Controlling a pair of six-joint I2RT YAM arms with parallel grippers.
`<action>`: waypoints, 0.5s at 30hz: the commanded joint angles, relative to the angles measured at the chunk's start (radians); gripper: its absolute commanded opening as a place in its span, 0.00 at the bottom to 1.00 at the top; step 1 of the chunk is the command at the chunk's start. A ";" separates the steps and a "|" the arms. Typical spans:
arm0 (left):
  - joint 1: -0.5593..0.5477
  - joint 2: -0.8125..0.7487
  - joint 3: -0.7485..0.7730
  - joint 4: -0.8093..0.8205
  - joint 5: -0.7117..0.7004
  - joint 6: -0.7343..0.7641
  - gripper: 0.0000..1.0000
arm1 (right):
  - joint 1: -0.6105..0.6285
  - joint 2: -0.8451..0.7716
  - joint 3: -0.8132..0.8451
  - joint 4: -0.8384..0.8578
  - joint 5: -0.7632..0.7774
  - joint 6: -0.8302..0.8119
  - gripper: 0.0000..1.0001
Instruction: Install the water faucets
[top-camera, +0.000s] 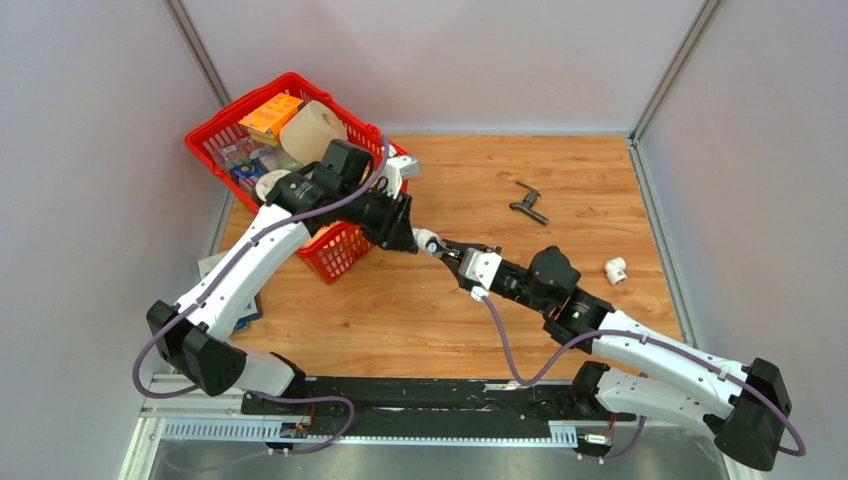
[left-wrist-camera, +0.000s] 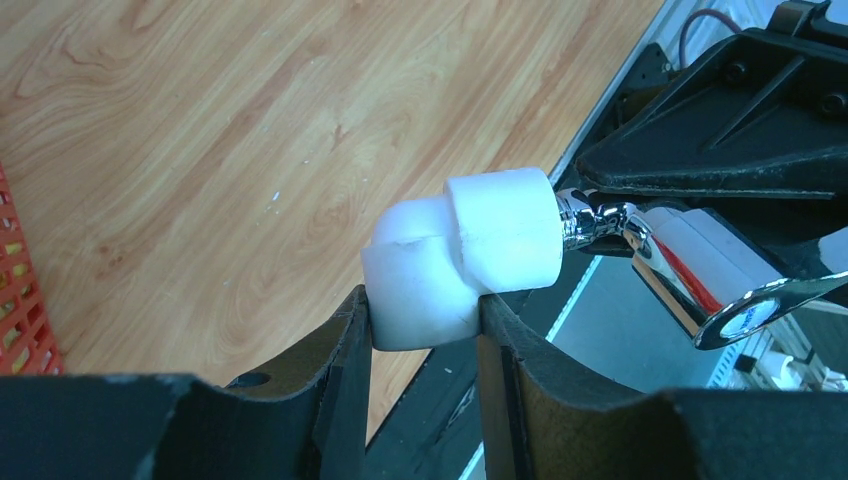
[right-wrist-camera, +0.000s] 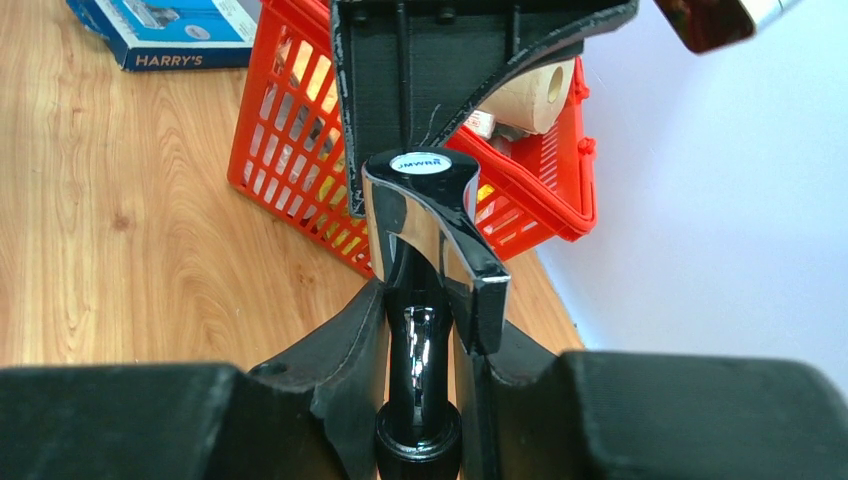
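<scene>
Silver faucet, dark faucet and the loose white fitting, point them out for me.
silver faucet (right-wrist-camera: 428, 220): right wrist view, on its shiny handle.
dark faucet (top-camera: 530, 205): top view, on its body.
loose white fitting (top-camera: 615, 270): top view, on its middle.

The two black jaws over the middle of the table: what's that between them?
A white pipe fitting, in the left jaws, meets the shiny silver faucet, in the right jaws. The left wrist view shows it.

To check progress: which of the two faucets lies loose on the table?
The dark grey faucet, lying alone on the table. The shiny silver faucet is off the table, gripped in the right claw.
</scene>
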 joint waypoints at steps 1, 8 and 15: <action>-0.016 -0.098 -0.056 0.225 0.127 -0.100 0.00 | -0.003 0.016 0.004 0.082 0.030 0.160 0.00; -0.017 -0.177 -0.165 0.389 0.073 -0.143 0.00 | -0.002 0.052 0.044 0.094 0.065 0.331 0.00; -0.054 -0.310 -0.313 0.608 -0.088 -0.159 0.00 | -0.003 0.099 0.105 0.065 0.132 0.515 0.00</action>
